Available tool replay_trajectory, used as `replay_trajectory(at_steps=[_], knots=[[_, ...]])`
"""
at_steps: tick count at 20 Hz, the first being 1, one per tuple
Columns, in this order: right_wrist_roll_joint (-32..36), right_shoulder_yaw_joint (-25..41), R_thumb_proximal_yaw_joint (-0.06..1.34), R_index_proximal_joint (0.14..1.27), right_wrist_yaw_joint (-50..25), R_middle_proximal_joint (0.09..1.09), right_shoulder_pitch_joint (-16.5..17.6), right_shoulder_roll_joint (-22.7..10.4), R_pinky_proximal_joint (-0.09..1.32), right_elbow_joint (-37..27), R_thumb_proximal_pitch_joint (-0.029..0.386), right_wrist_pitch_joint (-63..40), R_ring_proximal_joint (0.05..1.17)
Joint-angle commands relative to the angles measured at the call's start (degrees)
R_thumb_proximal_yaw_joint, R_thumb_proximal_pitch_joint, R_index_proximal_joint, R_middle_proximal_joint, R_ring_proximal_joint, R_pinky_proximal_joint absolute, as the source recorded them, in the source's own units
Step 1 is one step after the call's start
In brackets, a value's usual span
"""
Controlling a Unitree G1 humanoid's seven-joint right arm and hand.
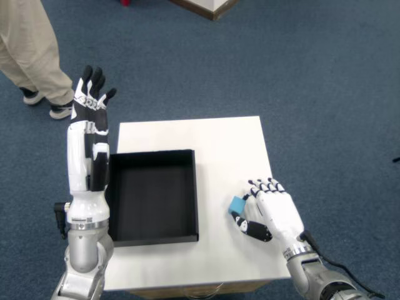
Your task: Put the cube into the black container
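Observation:
A small blue cube (237, 204) sits on the white table (212, 144) to the right of the black container (154, 195). My right hand (272, 212) lies palm-down just right of the cube, fingers curled. The cube is pinched between the index fingertip above it and the black-tipped thumb (251, 229) below it. It still appears to rest on the tabletop. The container is a shallow square tray, open on top, with nothing in it, about a hand's width left of the cube.
The other hand (90, 103) is raised upright with its fingers spread, past the container's left wall. A person's legs and shoes (37, 69) stand on the blue carpet at the far left. The table's right edge runs close to my right hand.

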Motion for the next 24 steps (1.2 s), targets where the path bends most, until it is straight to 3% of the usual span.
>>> replay_trajectory(at_steps=[1, 24], knots=[[0.38, -0.82, 0.93, 0.95, -3.58, 0.28, -1.73, -1.14, 0.14, -2.18, 0.152, -2.43, 0.24], [-3.05, 1.16, 0.92, 0.93, -16.81, 0.28, -3.29, -0.76, 0.13, -4.71, 0.147, -10.91, 0.24]])
